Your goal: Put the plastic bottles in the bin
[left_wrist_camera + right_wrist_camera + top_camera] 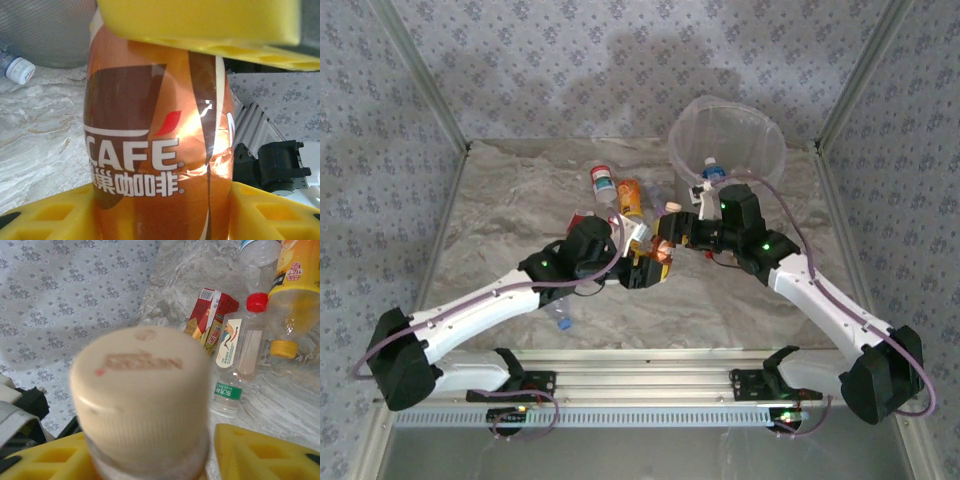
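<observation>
One coffee bottle across left jaws, cap toward right jaws

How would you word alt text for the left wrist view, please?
A coffee bottle with an orange-brown label is held in the left gripper, yellow fingers above and below. Behind, a white-capped bottle lies on the table by the grey bin.

Grey marbled table underneath, flowered cloth hanging all round behind it, metal posts slanting up at the corners, and a red carton on the marble.
</observation>
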You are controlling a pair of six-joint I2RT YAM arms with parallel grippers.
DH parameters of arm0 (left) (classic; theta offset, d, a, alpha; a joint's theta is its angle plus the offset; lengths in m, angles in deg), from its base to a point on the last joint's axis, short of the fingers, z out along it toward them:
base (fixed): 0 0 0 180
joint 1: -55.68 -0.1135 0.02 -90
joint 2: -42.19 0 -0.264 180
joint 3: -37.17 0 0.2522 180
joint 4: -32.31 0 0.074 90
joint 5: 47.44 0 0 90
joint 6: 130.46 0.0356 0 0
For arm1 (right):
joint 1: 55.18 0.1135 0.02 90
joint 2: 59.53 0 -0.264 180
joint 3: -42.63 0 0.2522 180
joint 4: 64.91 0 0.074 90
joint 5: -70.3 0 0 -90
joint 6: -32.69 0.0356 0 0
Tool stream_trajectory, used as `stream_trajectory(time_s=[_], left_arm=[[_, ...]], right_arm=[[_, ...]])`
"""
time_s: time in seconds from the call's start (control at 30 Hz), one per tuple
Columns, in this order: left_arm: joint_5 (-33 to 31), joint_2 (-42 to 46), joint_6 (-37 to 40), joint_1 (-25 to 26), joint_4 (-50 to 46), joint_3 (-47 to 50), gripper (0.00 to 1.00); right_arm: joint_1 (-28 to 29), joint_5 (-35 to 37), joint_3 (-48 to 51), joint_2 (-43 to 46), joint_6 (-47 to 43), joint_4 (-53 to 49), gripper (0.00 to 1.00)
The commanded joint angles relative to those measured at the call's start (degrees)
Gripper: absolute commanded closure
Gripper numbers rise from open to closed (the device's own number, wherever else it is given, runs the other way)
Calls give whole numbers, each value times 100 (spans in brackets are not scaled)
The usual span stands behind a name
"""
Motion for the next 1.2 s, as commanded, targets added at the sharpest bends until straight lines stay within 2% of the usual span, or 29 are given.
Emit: stream_trajectory(time_s=[0.0, 0.2, 0.27, 0.37, 0.47, 0.63, 0.87, 1.17], left_arm=[[22, -75, 76, 84, 259, -136, 41], [-79, -41, 24, 97, 244, -154, 35], [-113, -6, -22, 97, 297, -144, 29], [-98, 84, -95, 97, 452, -98, 10], [-50, 246, 1, 97, 581, -1, 1], [-177, 549, 284, 104, 462, 125, 0], [-461, 936, 533, 101, 107, 245, 0], [-761, 1120, 666, 97, -284, 325, 0]], right_arm=[[28, 28, -176, 77, -119, -151, 48], [-7, 118, -251, 203, -260, -390, 57], [-36, 141, -319, 244, -318, -504, 58], [-105, 206, -505, 317, -487, -745, 58], [-223, 310, -938, 346, -875, -1203, 58], [-615, 480, -1861, 333, -1351, -1845, 58], [-1335, 1092, -3076, -9, -1694, -1955, 58], [-1769, 2447, -4535, -1366, -1842, -2019, 58]])
